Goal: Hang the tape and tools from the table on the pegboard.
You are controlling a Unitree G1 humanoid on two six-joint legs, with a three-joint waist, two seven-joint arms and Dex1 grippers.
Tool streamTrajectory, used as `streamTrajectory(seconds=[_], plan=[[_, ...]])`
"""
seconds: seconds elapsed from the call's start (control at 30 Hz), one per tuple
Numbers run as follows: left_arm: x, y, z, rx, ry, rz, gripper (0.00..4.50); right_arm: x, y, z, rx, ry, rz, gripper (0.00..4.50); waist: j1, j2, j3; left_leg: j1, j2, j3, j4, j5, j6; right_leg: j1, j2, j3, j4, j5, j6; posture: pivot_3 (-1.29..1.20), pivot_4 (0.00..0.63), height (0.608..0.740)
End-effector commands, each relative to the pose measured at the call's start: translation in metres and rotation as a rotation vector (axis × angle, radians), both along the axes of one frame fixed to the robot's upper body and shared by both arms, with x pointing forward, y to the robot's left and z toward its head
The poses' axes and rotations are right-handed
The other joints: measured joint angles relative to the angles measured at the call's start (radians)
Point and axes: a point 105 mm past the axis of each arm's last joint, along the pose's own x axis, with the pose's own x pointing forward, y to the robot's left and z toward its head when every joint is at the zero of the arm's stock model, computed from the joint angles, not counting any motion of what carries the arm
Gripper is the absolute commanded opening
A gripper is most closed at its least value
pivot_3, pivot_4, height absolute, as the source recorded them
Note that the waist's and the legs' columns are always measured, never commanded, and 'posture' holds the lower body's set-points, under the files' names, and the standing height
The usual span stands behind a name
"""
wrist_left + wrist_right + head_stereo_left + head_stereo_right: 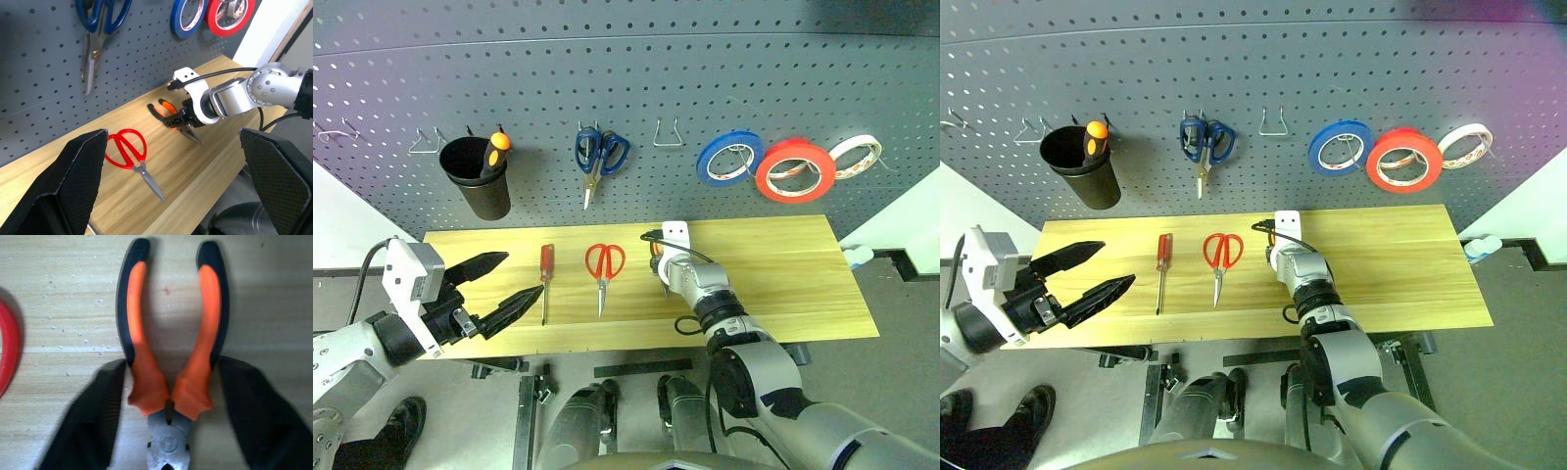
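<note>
The right claw (182,123) was seen lowered onto the table (783,264), its two black fingers (93,426) set on either side of the orange-and-black pliers (168,347) near the pivot; the fingers were narrowed about the handles, but a firm grip could not be told. The pliers lay on the wood with their handles spread, pointing toward the pegboard (636,88). To the left of them, the red-handled scissors (604,271) were found flat on the table, blades pointing toward the near edge, and further left the slim red-handled screwdriver (546,279) lay parallel to them. The left claw (494,287) was held wide open and empty above the table's left near corner, well apart from the tools. The red tape (795,169) was already hung on the pegboard, between a blue roll (729,157) and a cream-white roll (855,157). Blue-handled scissors (598,157) were hung further left, beside a black cup (478,176) holding an orange-handled tool.
</note>
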Motion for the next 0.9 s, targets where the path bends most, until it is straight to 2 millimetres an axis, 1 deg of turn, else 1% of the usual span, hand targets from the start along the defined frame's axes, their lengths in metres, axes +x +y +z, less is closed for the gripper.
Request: streamTrajectory(seconds=[0.03,0.4,0.47,0.6,0.73,0.9], plan=[[-0.002,-0.001,0.01,0.016,-0.038,-0.01,4.5,0.006,0.004,0.01,-0.022,-0.044,0.029,2.05,0.0,0.0,0.0,0.0,0.0,0.0,0.0,0.0,-0.001,0.0,0.0,0.0,0.0,0.0,0.0,0.06,0.236,0.74],[-0.001,-0.003,0.009,0.017,-0.036,-0.014,4.5,0.007,0.0,0.008,-0.061,-0.06,0.056,2.05,0.001,0.0,0.0,0.0,0.0,0.0,0.0,0.001,-0.002,0.0,0.0,0.0,0.0,0.001,0.001,0.06,0.225,0.74],[-0.001,-0.003,0.009,0.014,-0.038,-0.016,4.5,0.008,0.002,0.009,-0.015,-0.067,0.052,2.05,0.001,0.0,0.0,0.0,0.0,0.0,0.0,0.001,-0.002,0.0,0.0,0.0,0.0,0.001,0.001,0.05,0.224,0.74],[-0.002,-0.002,0.006,0.014,-0.029,-0.015,4.5,0.009,0.012,0.015,0.115,-0.093,0.104,2.05,0.0,0.0,0.0,0.0,0.0,0.0,0.0,0.001,-0.002,0.0,0.0,0.0,0.0,0.001,0.002,0.05,0.222,0.74],[-0.001,0.0,0.004,0.011,-0.023,-0.009,4.5,0.007,0.004,0.014,0.136,-0.1,0.14,2.05,0.0,0.0,0.0,0.0,0.0,0.0,0.0,0.002,-0.002,0.0,0.0,0.0,0.0,0.001,0.003,0.03,0.218,0.74],[0.002,0.001,-0.001,0.006,-0.016,-0.011,4.5,0.002,0.002,0.018,0.202,-0.125,0.19,2.05,0.0,0.0,0.0,0.0,0.0,0.0,0.0,0.001,-0.002,0.001,0.0,0.0,0.0,0.001,0.003,0.0,0.212,0.74]])
